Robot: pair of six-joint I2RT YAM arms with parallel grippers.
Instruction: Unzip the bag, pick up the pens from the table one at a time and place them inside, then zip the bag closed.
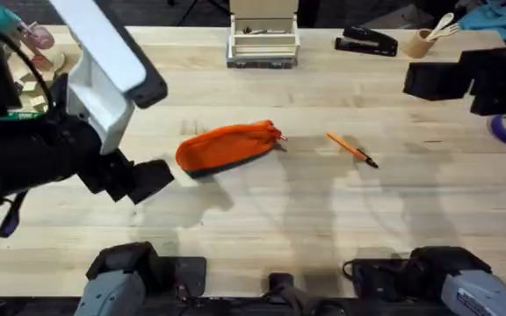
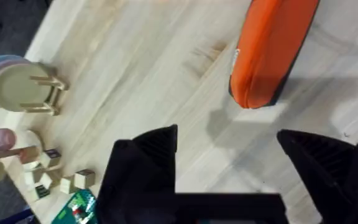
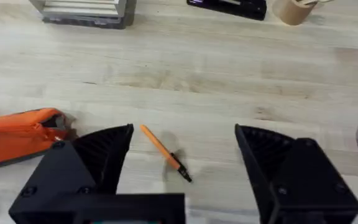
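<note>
The table (image 1: 262, 206) was pale butcher-block with plank seams. The bag (image 1: 228, 146) lay near its centre, zipper end toward three o'clock, apparently zipped. The pen (image 1: 351, 148) lay well apart at the bag's three o'clock, dark tip toward five. The left gripper (image 2: 229, 158) hung near the bag's eight o'clock, jaws wide, holding nothing. The right gripper (image 3: 182, 155) hovered beyond and to the right of the pen, jaws wide, empty. A stapler (image 1: 366, 41) sat at one o'clock.

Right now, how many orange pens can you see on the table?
1. The orange pen lies flat on the table, just right of the orange bag, not touching it. The right wrist view shows it ahead of the open right gripper. The bag could hide others.
</note>
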